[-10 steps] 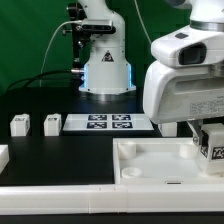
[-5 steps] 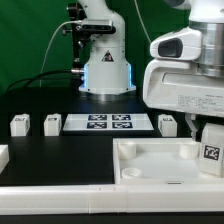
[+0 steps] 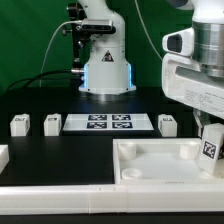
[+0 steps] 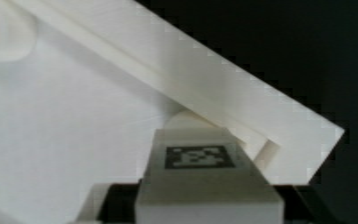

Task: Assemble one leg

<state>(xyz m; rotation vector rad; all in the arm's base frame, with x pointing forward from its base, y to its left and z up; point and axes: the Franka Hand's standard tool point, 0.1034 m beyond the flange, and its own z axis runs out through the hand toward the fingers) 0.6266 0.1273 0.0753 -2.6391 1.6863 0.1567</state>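
Note:
My gripper [image 3: 209, 132] is at the exterior view's right edge, shut on a white leg [image 3: 211, 151] whose tag faces the camera. It holds the leg upright over the right end of the large white tray-like piece [image 3: 150, 172], near a corner. In the wrist view the held leg [image 4: 201, 165] sits between my dark fingers [image 4: 126, 200], tag up, close to the tray's raised wall [image 4: 229, 85]. Three more legs stand on the black table: two to the left [image 3: 19, 124] [image 3: 52, 123] and one to the right [image 3: 167, 123] of the marker board.
The marker board [image 3: 109, 122] lies flat behind the tray. The robot base [image 3: 105, 60] stands at the back with cables on its left. Another white part [image 3: 3, 156] shows at the left edge.
My gripper has turned nearly in place with the leg in it, uncovering the leg that stands to the right of the marker board.

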